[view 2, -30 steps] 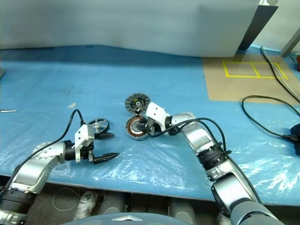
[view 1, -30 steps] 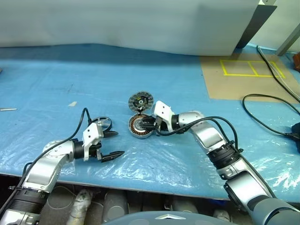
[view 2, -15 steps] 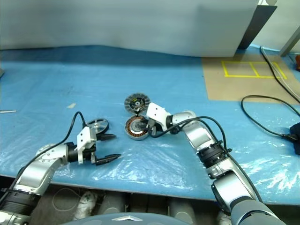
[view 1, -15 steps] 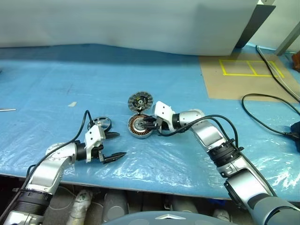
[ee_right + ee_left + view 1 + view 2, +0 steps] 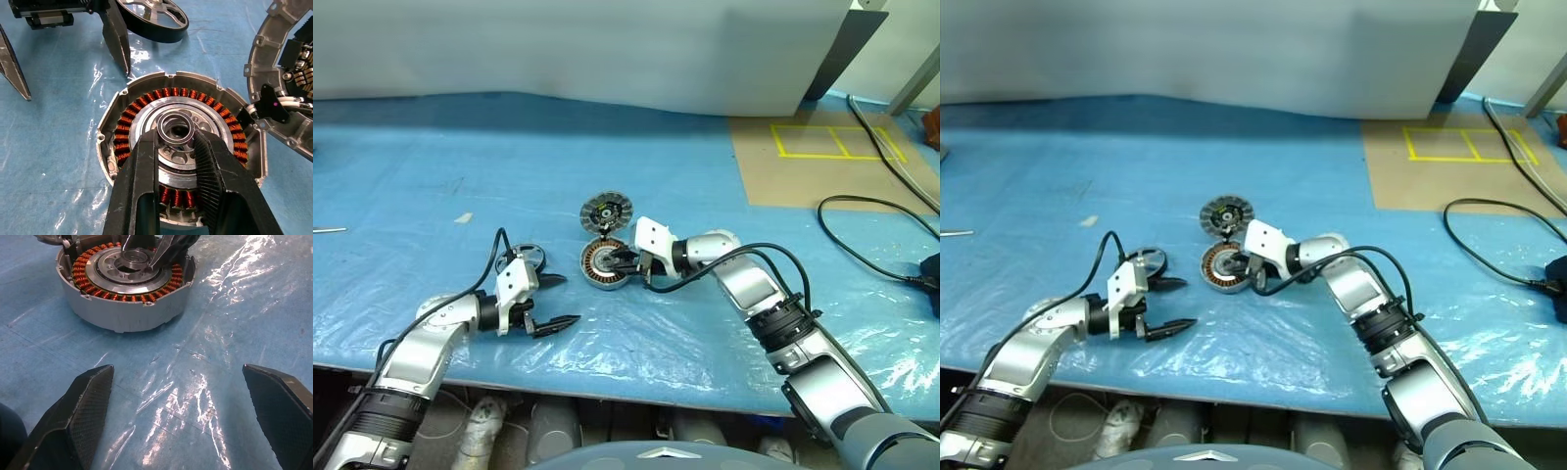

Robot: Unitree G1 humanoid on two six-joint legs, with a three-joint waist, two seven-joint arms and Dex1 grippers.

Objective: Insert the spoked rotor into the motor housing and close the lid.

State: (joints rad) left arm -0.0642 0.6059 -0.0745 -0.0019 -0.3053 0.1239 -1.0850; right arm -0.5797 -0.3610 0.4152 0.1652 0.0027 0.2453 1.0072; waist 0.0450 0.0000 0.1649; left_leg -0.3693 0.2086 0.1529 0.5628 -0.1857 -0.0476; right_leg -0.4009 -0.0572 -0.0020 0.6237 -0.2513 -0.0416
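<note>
Over the motor housing [image 5: 605,264] on the blue bench [image 5: 431,186], the right hand [image 5: 177,142] pinches its middle ring. Just behind lies the lid [image 5: 607,211]. Nearby, the left hand [image 5: 558,301] is wide open beside the spoked rotor [image 5: 521,258].

Motor housing [image 5: 605,263] lying flat mid-desk, showing orange-copper windings around a silver hub, lid [image 5: 607,211] lying just behind it toward the far edge, spoked rotor [image 5: 525,260] sitting apart, off to the left.
</note>
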